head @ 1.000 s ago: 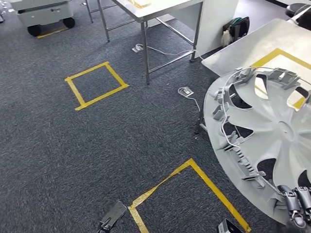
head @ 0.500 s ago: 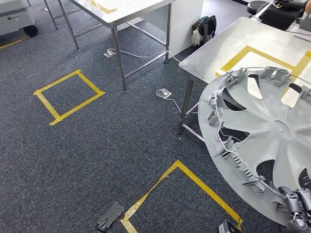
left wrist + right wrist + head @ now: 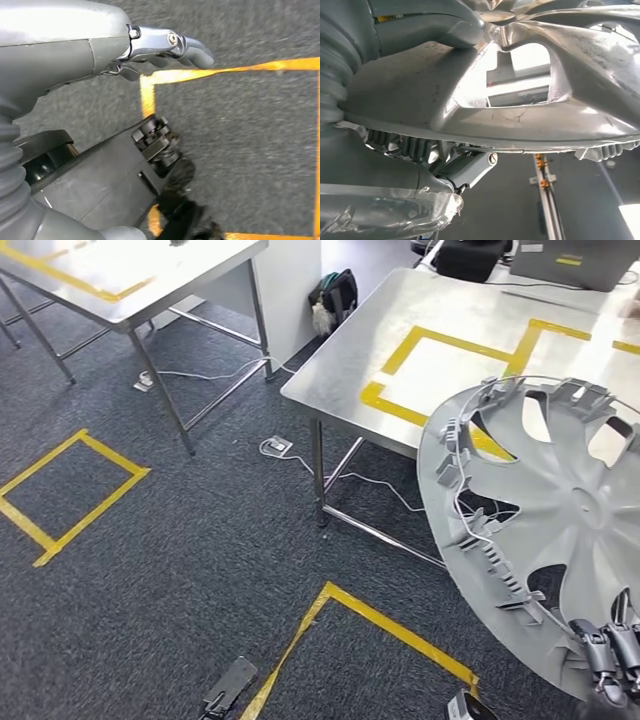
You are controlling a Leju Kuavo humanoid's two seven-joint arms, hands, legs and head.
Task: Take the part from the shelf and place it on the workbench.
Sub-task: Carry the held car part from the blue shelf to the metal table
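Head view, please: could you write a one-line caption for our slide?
Right hand grips a grey wheel cover by its rim near a steel workbench marked with yellow tape.

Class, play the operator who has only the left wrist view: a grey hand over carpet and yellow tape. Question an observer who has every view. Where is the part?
Observer: The wheel cover is held by the right hand, which grips its lower rim.
Operator: Is it on the workbench?
Observer: Not yet; in the head view the steel workbench stands ahead, with the cover held up in front of it.
Operator: Is there a marked spot?
Observer: Yes, a yellow tape outline on the benchtop.
Operator: And my left hand?
Observer: The left hand holds nothing, its fingers extended over the carpet.
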